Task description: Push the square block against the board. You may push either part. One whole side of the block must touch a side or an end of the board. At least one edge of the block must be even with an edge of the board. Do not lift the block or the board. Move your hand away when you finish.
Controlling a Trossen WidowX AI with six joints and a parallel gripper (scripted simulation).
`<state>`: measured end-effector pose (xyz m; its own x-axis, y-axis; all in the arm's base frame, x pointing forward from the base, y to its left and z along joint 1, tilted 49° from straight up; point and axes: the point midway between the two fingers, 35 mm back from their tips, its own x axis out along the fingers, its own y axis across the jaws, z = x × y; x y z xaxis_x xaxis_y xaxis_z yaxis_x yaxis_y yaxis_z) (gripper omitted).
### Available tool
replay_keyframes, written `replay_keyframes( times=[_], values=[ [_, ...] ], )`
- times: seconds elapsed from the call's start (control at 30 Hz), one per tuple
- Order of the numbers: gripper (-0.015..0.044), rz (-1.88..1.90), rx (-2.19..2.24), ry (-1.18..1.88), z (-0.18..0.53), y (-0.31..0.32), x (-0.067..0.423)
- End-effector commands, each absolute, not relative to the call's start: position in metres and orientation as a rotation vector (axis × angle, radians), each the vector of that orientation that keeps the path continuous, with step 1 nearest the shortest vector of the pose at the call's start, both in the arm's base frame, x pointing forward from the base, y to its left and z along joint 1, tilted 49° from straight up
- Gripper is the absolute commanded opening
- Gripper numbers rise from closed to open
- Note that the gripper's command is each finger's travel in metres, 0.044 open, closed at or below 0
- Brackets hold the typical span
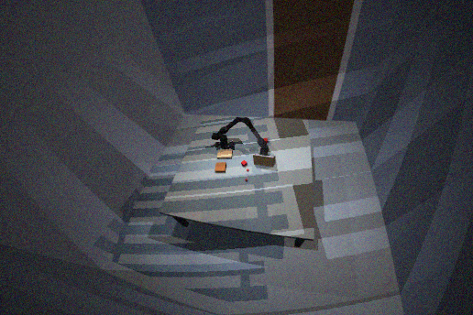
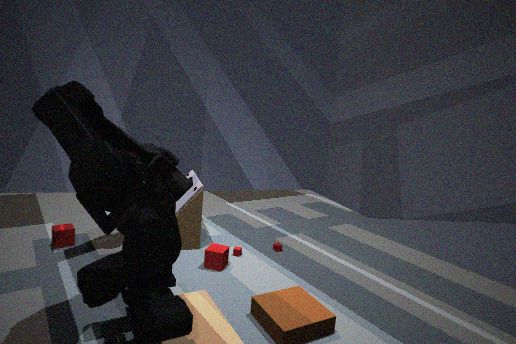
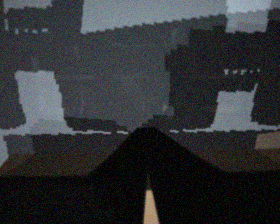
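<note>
The orange square block (image 1: 220,167) (image 2: 292,313) lies flat on the table (image 1: 229,216), well away from the arm's base. The board is the pale tan slab near the block. A brown upright piece stands to the right, by the arm's base. My gripper (image 1: 264,151) (image 3: 145,136) is shut and empty. It is low at the board, on its far side. In the wrist view the board (image 3: 42,165) shows as a brown strip just under the shut fingertips. In the exterior view the arm hides the fingers.
The pale tan slab (image 1: 225,154) (image 2: 210,316) lies by the gripper, near the orange block. A red cube (image 1: 244,162) (image 2: 216,256) sits between block and brown piece, with two tiny red bits (image 2: 237,251) (image 2: 277,246) beside it. Another red cube (image 1: 266,139) (image 2: 63,235) lies behind the brown piece.
</note>
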<state>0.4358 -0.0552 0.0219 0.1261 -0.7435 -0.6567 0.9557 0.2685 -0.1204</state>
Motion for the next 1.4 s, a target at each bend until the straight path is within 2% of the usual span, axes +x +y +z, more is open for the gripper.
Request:
replay_keyframes(
  times=[0.0,1.37],
  values=[
    [0.0,-1.281,0.369,0.701,0.015,-0.052,0.434],
    [0.0,-1.281,0.37,0.702,-0.01,-0.031,0.424]
  ],
)
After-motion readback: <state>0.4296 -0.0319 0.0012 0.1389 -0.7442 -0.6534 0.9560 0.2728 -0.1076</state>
